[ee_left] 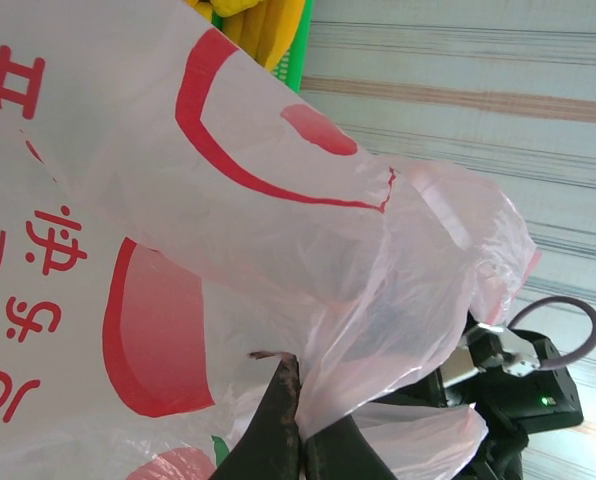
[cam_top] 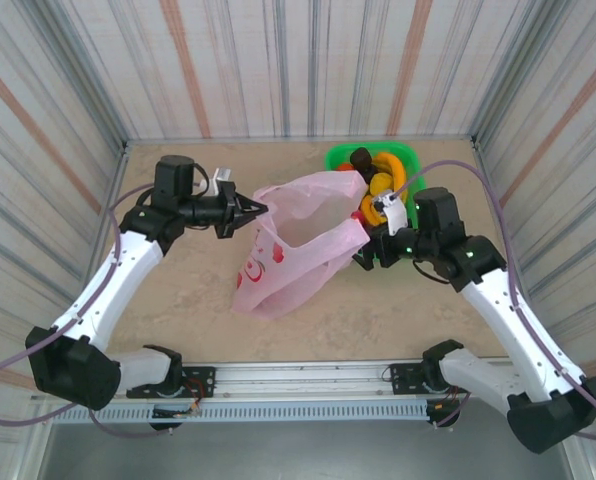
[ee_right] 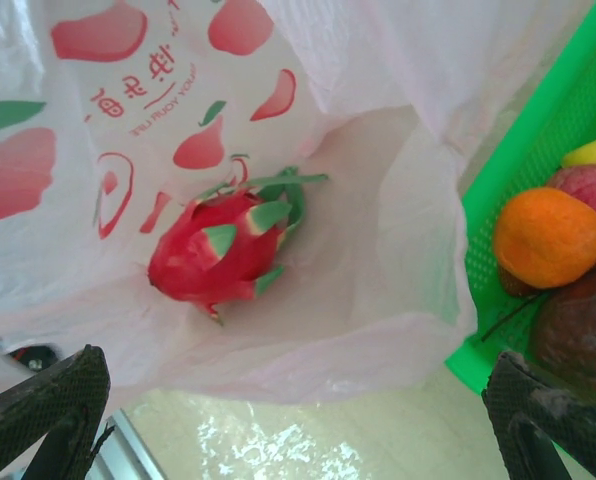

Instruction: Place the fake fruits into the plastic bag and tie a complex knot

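The pink plastic bag (cam_top: 278, 270) lies mid-table with its mouth held open. My left gripper (cam_top: 261, 211) is shut on the bag's left rim; in the left wrist view the film (ee_left: 398, 330) is pinched between the closed fingers (ee_left: 283, 420). My right gripper (cam_top: 366, 252) stands open at the bag's right rim, holding nothing, its fingertips (ee_right: 48, 405) spread wide apart. A pink-red dragon fruit (ee_right: 218, 255) lies inside the bag (ee_right: 398, 270). Other fake fruits stay in the tray: yellow bananas (cam_top: 386, 180), an orange (ee_right: 548, 237) and a dark purple piece (ee_right: 588, 335).
The green tray (cam_top: 340, 158) stands at the back right, touching the bag's right side; its wall (ee_right: 523, 170) is close to my right fingers. Striped walls enclose the table on three sides. The metal rail (cam_top: 298, 378) runs along the near edge.
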You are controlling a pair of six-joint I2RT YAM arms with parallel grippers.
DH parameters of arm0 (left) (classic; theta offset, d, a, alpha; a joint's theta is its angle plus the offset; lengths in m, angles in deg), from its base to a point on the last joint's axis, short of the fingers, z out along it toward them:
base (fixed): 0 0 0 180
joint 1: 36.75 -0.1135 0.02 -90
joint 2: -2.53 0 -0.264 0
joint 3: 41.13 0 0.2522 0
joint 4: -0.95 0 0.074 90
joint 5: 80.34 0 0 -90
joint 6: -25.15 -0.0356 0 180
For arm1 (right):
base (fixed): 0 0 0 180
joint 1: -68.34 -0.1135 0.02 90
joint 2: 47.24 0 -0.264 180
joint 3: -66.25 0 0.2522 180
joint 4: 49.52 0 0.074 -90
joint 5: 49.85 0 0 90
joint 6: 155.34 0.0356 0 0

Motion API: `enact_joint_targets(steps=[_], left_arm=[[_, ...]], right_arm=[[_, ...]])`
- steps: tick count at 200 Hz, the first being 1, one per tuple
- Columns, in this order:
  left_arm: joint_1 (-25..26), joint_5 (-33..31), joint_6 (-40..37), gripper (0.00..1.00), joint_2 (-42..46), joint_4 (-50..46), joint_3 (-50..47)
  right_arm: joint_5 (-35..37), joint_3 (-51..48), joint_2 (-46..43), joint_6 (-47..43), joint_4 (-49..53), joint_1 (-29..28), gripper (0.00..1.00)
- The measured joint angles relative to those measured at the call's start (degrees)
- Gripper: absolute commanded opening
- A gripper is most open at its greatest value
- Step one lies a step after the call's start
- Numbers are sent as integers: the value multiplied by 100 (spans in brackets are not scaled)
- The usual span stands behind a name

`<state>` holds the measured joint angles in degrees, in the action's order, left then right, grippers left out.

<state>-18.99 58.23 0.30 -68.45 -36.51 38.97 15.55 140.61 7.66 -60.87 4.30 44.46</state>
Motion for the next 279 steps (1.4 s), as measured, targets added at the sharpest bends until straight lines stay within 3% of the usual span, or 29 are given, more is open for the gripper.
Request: enact_joint_targets(steps=[26, 61, 96, 188, 279], left_arm=[[-164, 105, -68, 0, -20, -2, 0], [-422, 192, -114, 0, -17, -4, -39], [-507, 260, -151, 0, 17, -4, -120], [-507, 398, -199, 0, 164, 0, -155], [-507, 487, -240, 0, 155, 219, -157]], right_arm=[[87, 479, -109, 98, 442, 297, 99], [-39, 597, -181, 142, 780, 1189, 99], [-251, 595, 258, 286, 863, 1895, 100], [133, 973, 2610, 654, 520, 1923, 96], [1185, 1316, 3694, 450, 909, 1287, 96]])
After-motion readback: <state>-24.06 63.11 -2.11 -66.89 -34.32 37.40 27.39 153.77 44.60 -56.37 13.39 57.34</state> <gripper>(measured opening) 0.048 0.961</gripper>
